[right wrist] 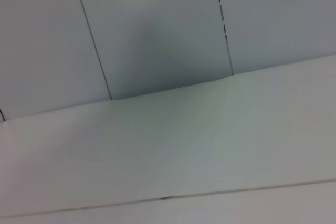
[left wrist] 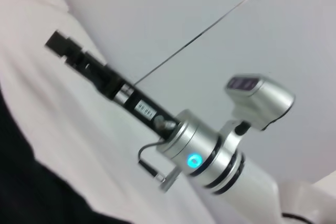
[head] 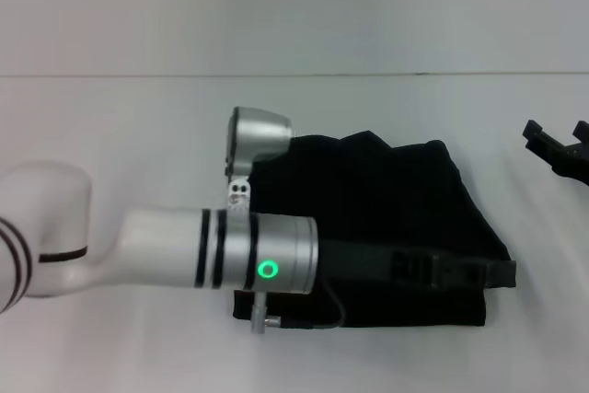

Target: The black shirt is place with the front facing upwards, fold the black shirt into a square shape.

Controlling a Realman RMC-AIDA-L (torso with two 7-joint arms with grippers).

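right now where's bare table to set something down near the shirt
Free: the table on the robot's left of the black shirt, and the strip between shirt and right gripper. Crowded: the shirt's near edge, where the left gripper reaches across.

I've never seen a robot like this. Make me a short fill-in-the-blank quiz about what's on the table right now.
1. The cloth bundle on the white table is the ____ shirt.
2. The arm reaching across the shirt, with its left gripper at the shirt's edge, shows a glowing ____ ring.
3. The right gripper hangs over the bare ____, apart from the shirt.

Missing words: black; green; table
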